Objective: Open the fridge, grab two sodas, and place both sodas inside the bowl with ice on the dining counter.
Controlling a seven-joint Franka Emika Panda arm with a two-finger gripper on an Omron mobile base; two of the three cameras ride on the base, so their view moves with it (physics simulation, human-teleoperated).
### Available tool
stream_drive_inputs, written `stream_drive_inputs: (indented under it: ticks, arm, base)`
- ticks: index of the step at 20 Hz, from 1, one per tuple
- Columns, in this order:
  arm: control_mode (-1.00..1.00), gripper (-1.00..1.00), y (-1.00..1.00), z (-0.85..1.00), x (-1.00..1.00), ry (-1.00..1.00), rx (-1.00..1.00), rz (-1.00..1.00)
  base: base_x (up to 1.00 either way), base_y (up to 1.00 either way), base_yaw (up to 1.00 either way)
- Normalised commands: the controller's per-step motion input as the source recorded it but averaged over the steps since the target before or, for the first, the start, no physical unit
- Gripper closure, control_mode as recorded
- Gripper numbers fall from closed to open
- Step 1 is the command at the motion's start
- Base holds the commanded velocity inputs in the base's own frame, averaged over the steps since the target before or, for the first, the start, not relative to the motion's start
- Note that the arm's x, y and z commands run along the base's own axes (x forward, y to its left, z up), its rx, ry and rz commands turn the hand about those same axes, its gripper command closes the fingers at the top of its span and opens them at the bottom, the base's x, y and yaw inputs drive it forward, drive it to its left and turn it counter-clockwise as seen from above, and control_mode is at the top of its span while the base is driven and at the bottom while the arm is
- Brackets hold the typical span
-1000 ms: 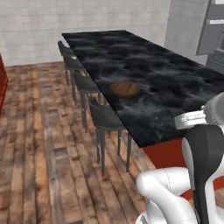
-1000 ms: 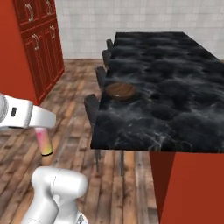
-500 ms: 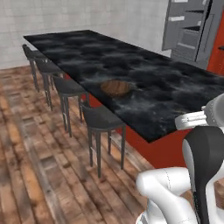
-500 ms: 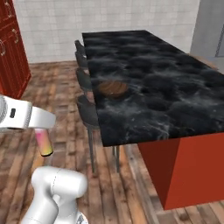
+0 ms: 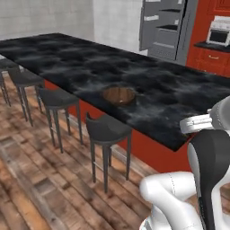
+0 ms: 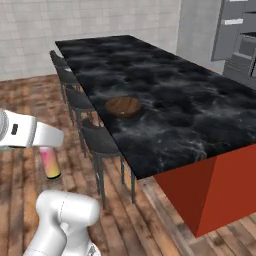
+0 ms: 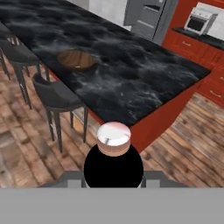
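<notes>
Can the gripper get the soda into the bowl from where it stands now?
Probably not yet: the gripper holds the soda low over the floor, stools between it and the bowl.

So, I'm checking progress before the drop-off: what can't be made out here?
- Bowl contents: too small and dark to tell ice or a first can in either base view or the hand view.
- Soda can: its top is hidden by the white hand in the right base view; the hand view shows only its pale end.
- Fridge: cut off by the top edge, shelves blurred.
</notes>
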Motion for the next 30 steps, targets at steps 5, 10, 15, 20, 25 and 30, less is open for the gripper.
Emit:
stream_drive_inputs:
  ticks: [5,10,15,20,25,30]
  arm:
    - [1.0,1.0,0.0,0.0,0.0,0.0,0.0,0.0]
    - [1.0,1.0,0.0,0.0,0.0,0.0,0.0,0.0]
    - [1.0,1.0,0.0,0.0,0.0,0.0,0.0,0.0]
    - [1.0,1.0,0.0,0.0,0.0,0.0,0.0,0.0]
    - [1.0,1.0,0.0,0.0,0.0,0.0,0.0,0.0]
    - [1.0,1.0,0.0,0.0,0.0,0.0,0.0,0.0]
  base:
    - [0.48,0.93,-0.37]
    - [0.66,0.87,-0.37]
    - [0.65,0.72,-0.4]
    - [0.59,0.53,-0.42]
    - [0.63,0.01,-0.41]
    - [0.6,0.07,-0.37]
